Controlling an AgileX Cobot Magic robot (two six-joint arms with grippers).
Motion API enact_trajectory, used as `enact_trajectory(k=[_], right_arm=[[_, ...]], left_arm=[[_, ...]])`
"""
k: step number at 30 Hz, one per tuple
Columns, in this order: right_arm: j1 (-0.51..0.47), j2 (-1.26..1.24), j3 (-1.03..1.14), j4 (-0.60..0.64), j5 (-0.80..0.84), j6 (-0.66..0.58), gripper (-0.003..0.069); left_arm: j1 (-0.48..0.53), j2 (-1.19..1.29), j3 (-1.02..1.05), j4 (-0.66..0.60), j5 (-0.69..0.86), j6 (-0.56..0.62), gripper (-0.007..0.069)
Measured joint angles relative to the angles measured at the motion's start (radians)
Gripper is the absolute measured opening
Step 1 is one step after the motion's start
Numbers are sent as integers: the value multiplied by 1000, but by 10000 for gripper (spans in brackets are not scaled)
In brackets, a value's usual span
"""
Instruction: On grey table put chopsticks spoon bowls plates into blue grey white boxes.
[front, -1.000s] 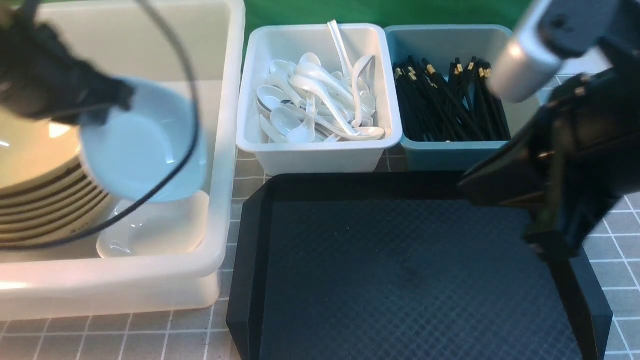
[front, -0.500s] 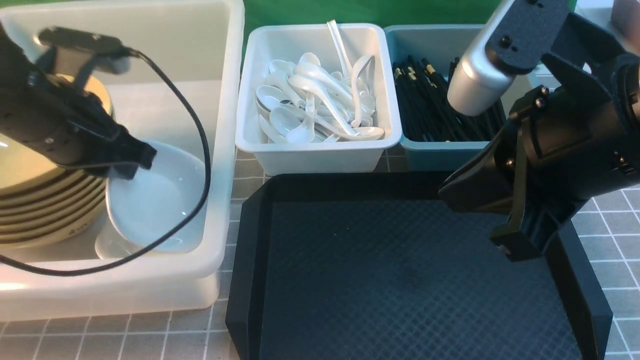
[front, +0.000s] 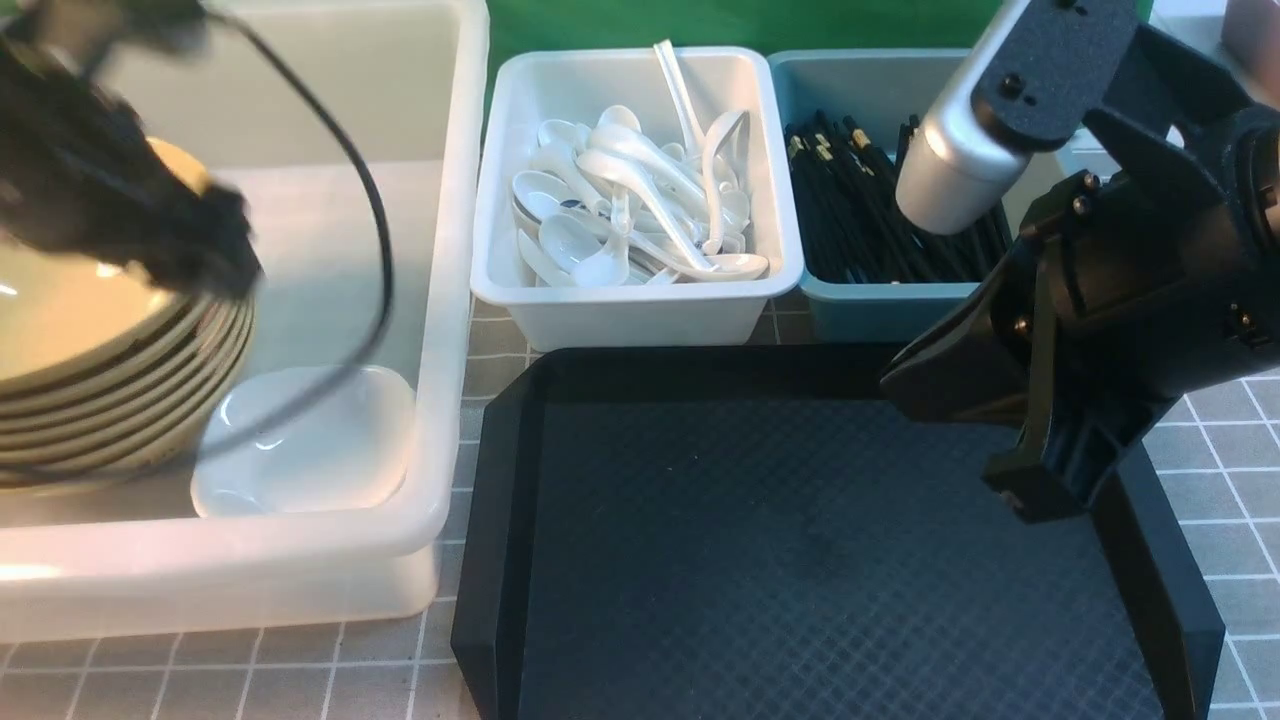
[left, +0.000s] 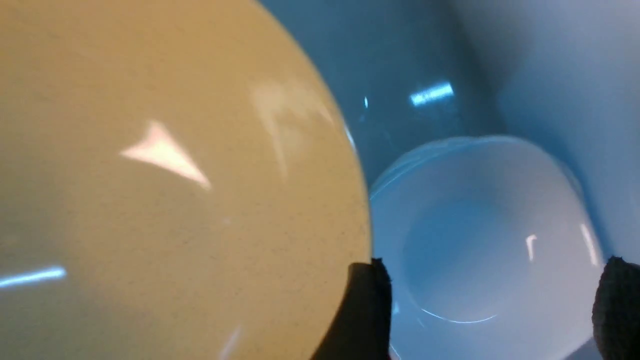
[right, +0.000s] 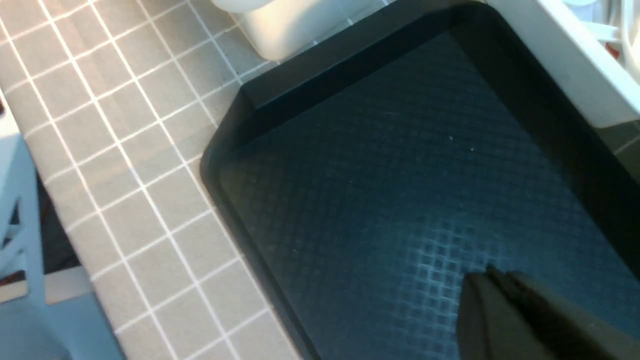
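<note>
Black left tool hangs open above white plates.

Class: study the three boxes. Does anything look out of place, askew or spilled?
Only one thing: a spoon in the middle box stands on end, its handle poking past the back rim. Nothing is spilled.
</note>
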Motion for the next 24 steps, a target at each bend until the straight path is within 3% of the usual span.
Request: enact_trajectory(k=[2, 3, 4, 9, 16, 24], right_arm=[[0, -1, 0, -16, 0, 1, 45], [0, -1, 0, -17, 0, 3, 45], [0, -5, 0, -23, 0, 4, 45], [0, -46, 0, -25, -8, 4, 45], [0, -195, 61, -25, -136, 6, 45], [0, -553, 393, 39, -493, 7, 45]], left_arm=[[-2, -87, -19, 15, 40, -33, 386], [-3, -97, -19, 17, 40, -35, 376], [-3, -186, -6, 24, 59, -48, 277], [-3, -423, 132, 25, 50, -60, 32], [-3, -754, 488, 24, -67, -60, -11], [-4, -1170, 811, 24, -253, -60, -11]])
